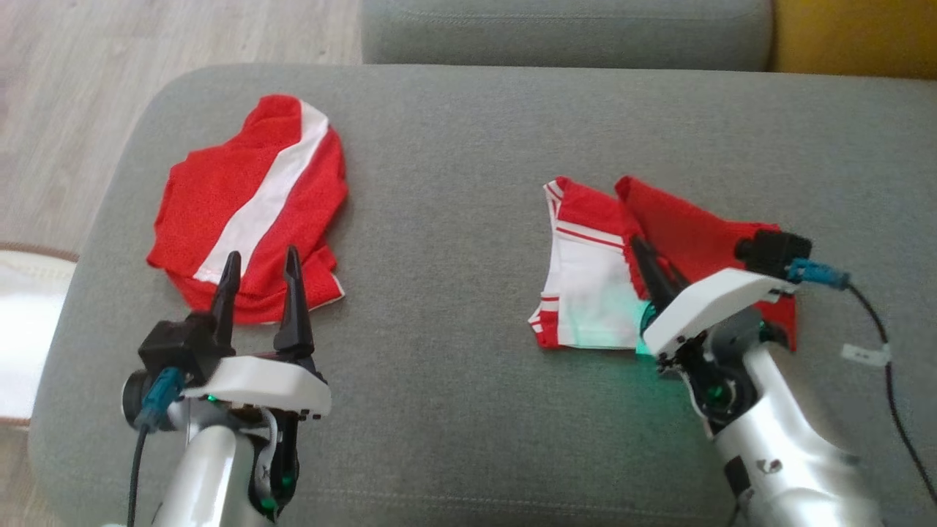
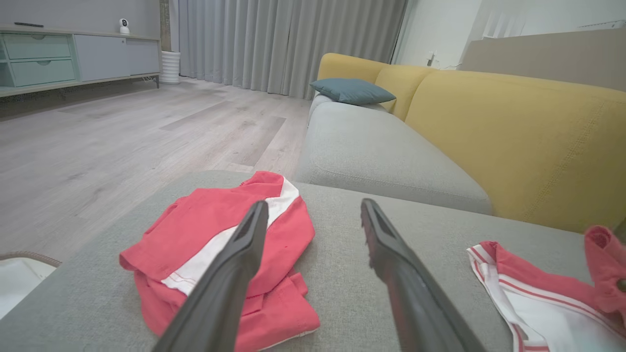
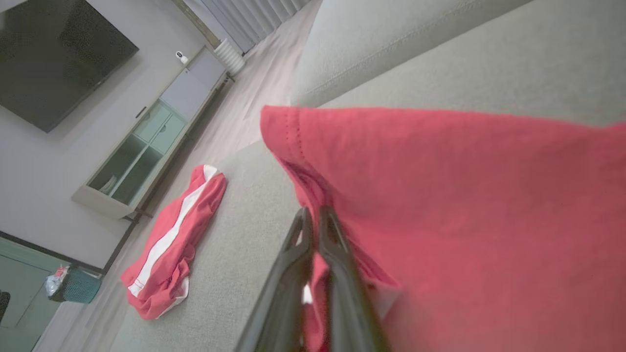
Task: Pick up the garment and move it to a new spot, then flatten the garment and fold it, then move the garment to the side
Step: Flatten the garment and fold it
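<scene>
A red and white garment (image 1: 593, 274) lies partly folded on the right half of the grey cushion (image 1: 454, 219). My right gripper (image 1: 638, 245) is shut on a raised red fold at the garment's middle; the right wrist view shows the closed fingers (image 3: 313, 230) pinching red cloth (image 3: 440, 195). A second red garment with a white stripe (image 1: 252, 205) lies bunched at the cushion's left. Just in front of its near edge, my left gripper (image 1: 262, 256) stands open with nothing between its fingers, and its left fingertip overlaps that garment (image 2: 220, 234) in the left wrist view.
The cushion's rounded left edge drops to a wood floor (image 1: 73, 110), where a white basket (image 1: 22, 329) sits. Another grey seat (image 1: 564, 29) and a yellow backrest (image 2: 513, 137) lie beyond. A black cable (image 1: 889, 366) trails from my right wrist.
</scene>
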Robot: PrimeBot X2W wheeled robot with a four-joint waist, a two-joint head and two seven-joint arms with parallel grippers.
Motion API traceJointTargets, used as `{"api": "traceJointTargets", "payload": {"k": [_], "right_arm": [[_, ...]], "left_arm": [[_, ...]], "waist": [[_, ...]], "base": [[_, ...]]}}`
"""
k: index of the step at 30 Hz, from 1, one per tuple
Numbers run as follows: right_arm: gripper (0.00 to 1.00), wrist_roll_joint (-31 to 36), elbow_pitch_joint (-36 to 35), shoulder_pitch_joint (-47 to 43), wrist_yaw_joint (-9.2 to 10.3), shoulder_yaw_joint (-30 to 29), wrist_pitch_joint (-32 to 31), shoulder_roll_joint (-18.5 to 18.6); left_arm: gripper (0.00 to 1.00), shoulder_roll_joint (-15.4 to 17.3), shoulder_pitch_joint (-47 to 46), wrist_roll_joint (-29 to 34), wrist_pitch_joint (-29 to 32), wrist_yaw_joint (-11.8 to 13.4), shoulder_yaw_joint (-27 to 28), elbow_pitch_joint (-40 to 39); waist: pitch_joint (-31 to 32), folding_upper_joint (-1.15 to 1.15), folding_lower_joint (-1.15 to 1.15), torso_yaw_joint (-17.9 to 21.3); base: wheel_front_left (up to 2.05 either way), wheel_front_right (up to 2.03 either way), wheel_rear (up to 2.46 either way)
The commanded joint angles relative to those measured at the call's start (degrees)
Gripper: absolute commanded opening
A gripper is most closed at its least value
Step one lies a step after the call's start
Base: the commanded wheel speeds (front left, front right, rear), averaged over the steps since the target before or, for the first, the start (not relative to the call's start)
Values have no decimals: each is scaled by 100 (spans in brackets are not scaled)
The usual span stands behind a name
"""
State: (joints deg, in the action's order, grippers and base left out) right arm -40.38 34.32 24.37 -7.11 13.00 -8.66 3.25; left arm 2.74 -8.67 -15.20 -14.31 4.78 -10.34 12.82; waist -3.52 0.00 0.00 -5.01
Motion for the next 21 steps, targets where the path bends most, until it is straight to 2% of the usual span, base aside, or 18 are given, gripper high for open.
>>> {"api": "traceJointTargets", "payload": {"k": [1, 10, 11, 12, 13, 21], "right_arm": [[0, -175, 50, 428, -37, 279, 234, -36], [0, -1006, 1158, 911, -37, 1216, 925, -37], [8, -1040, 1286, 972, -37, 1321, 986, -37], [71, -1085, 1399, 1021, -37, 1429, 1034, -37], [100, -1161, 1480, 1059, -37, 1541, 1071, -37], [100, -1763, 1704, 1433, -37, 2295, 1357, -37]], "left_arm": [[100, 25, -273, 52, -69, -23, 178, -166], [100, 20, -318, 70, -69, -55, 163, -75], [100, 20, -323, 72, -69, -56, 164, -64], [100, 20, -328, 74, -69, -55, 165, -55], [100, 19, -329, 75, -69, -53, 169, -48], [100, 17, -249, 67, -69, -51, 192, -35]], "waist": [[-80, 0, 0, -109], [-193, 0, 0, -360], [-196, 0, 0, -373], [-195, 0, 0, -383], [-189, 0, 0, -389], [-47, 0, 0, -175]], "base": [[0, 0, 0], [0, 0, 0], [0, 0, 0], [0, 0, 0], [0, 0, 0], [0, 0, 0]]}}
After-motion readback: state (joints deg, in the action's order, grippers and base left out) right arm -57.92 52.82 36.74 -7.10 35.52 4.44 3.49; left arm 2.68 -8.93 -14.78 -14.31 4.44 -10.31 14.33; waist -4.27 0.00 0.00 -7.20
